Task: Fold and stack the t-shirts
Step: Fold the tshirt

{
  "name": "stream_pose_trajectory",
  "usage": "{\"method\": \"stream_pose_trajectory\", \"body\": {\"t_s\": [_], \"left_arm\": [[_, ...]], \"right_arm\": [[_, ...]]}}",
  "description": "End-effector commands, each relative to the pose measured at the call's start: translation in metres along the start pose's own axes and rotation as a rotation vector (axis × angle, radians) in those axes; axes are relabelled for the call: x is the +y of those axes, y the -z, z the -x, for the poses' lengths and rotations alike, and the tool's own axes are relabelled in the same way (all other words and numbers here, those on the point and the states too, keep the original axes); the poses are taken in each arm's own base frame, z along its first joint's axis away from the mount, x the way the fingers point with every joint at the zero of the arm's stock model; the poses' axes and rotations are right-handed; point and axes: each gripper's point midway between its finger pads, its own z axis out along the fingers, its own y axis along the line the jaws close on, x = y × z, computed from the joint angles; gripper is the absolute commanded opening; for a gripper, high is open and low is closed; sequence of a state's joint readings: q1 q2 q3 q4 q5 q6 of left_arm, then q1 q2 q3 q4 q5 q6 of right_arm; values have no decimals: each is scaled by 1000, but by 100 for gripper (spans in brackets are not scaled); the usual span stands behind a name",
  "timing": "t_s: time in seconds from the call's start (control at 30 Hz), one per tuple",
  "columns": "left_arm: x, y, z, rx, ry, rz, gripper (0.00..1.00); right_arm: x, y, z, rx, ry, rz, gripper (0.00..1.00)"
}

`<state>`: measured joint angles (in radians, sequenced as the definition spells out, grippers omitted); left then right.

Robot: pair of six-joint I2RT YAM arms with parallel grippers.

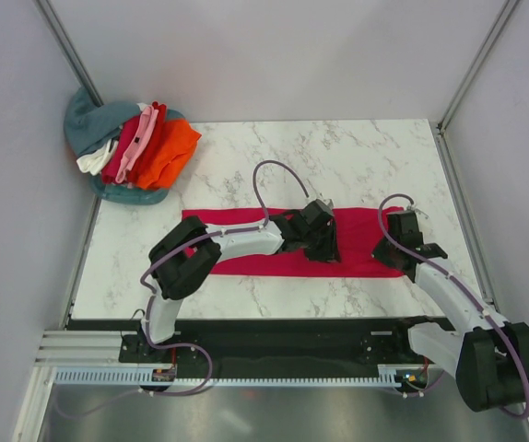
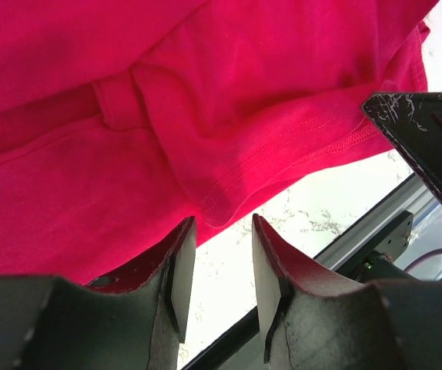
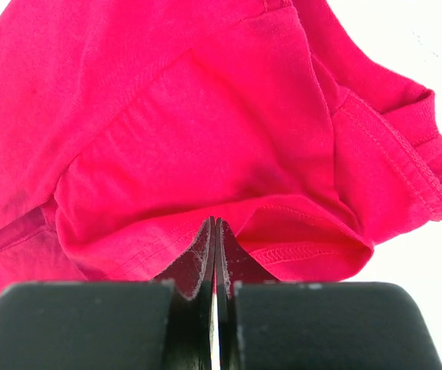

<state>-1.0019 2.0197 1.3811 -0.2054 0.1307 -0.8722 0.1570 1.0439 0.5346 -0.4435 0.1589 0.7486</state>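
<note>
- The left gripper (image 2: pixel 221 223) stands partly open with nothing between its fingers. The crimson t-shirt (image 2: pixel 244 116) lies spread with its folded hem just past the tips. I'd nose over that edge before closing.
- The right gripper (image 3: pixel 215 223) is pressed shut, seemingly pinching the hem at its tips. Both ends should rise level.
- The pile of other shirts (image 1: pixel 145 143) sits well beyond the left fingers, hardly an obstacle.
</note>
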Motion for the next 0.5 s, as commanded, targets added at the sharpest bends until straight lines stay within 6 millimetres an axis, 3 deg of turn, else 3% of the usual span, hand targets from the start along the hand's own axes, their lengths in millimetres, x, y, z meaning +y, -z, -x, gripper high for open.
{"method": "stream_pose_trajectory", "body": {"t_s": [0.0, 0.3, 0.4, 0.43, 0.47], "left_arm": [[-11, -7, 9, -35, 19, -14, 42], [0, -17, 7, -48, 45, 33, 40], [-4, -15, 9, -56, 39, 28, 22], [-4, -14, 9, -59, 36, 29, 9], [-6, -12, 12, -66, 32, 23, 3]], "right_arm": [[1, 4, 3, -12, -15, 7, 0], [3, 11, 9, -45, -31, 18, 0], [4, 13, 12, -59, -34, 25, 0], [4, 14, 13, -61, -34, 25, 0], [3, 13, 14, -66, -32, 20, 0]]}}
